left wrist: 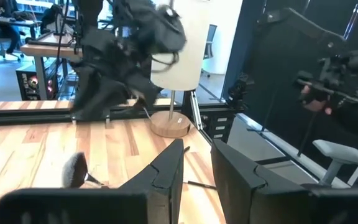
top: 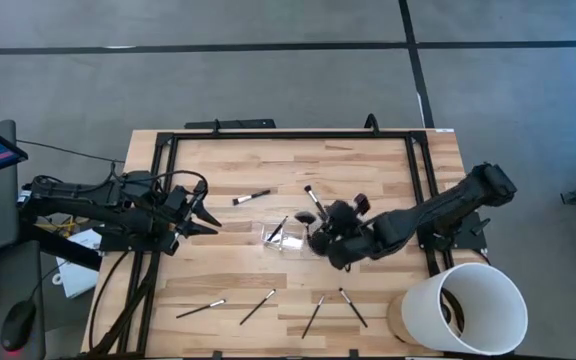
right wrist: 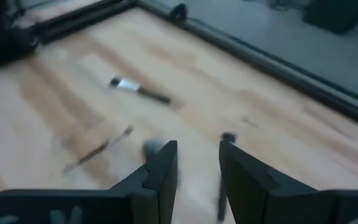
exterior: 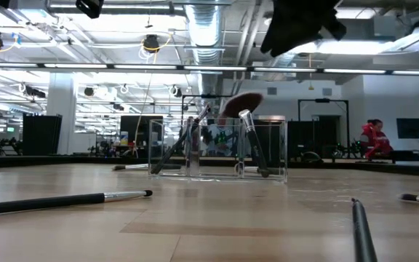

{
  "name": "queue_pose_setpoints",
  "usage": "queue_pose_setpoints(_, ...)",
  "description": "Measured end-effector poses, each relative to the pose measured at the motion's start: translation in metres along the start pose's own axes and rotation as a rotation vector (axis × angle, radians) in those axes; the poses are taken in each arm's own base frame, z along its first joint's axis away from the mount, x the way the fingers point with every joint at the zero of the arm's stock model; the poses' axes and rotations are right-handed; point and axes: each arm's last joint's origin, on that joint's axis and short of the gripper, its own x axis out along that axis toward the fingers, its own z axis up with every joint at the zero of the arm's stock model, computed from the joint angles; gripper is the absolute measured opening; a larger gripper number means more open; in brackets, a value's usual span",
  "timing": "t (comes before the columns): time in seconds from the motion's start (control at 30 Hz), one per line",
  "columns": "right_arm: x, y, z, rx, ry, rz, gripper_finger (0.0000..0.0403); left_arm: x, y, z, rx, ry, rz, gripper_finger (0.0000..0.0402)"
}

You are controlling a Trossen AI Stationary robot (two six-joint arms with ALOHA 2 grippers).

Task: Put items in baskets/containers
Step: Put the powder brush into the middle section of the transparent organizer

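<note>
The clear tray (top: 290,240) stands mid-table. Two dark brushes lean inside it against its walls, heads up (exterior: 249,138), one with a wide fan head (exterior: 242,103). Loose brushes lie flat on the wood: two beyond the tray (top: 251,197) (top: 315,200) and several in a row by the near edge (top: 258,306). My right gripper (top: 318,240) hovers open just right of the tray and above it (exterior: 300,25), and its wrist view (right wrist: 197,162) shows nothing between the fingers. My left gripper (top: 208,222) waits open left of the tray (left wrist: 194,168).
A lamp with a large white shade (top: 463,305) stands at the table's near right corner. A black rail frame (top: 288,135) runs along the far, left and right sides. Bare wood lies between the tray and the near row of brushes.
</note>
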Motion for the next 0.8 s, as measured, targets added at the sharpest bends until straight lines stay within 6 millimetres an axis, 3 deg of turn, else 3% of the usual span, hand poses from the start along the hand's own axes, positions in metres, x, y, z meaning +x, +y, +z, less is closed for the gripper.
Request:
queue_pose_setpoints(0.13, 0.023, -0.026, 0.024, 0.073, 0.074, -0.032, 0.0111, 0.0, 0.0, 0.0, -0.005, -0.002, 0.0, 0.0081)
queue_pose_setpoints(0.37, 0.09, -0.071, 0.043, 0.081, 0.288, -0.094, 0.0111, 0.0, 0.0, -0.001, -0.039, 0.006, 0.0, 0.0081)
queue_pose_setpoints(0.57, 0.143, -0.094, 0.033, 0.082, 0.506, -0.06, 0.0111, 0.0, 0.0, -0.002, -0.059, 0.025, 0.002, 0.0081)
queue_pose_setpoints(0.8, 0.183, -0.087, 0.012, 0.053, 0.651, 0.09, 0.0119, -0.001, 0.0, -0.002, -0.059, 0.025, 0.002, 0.0081)
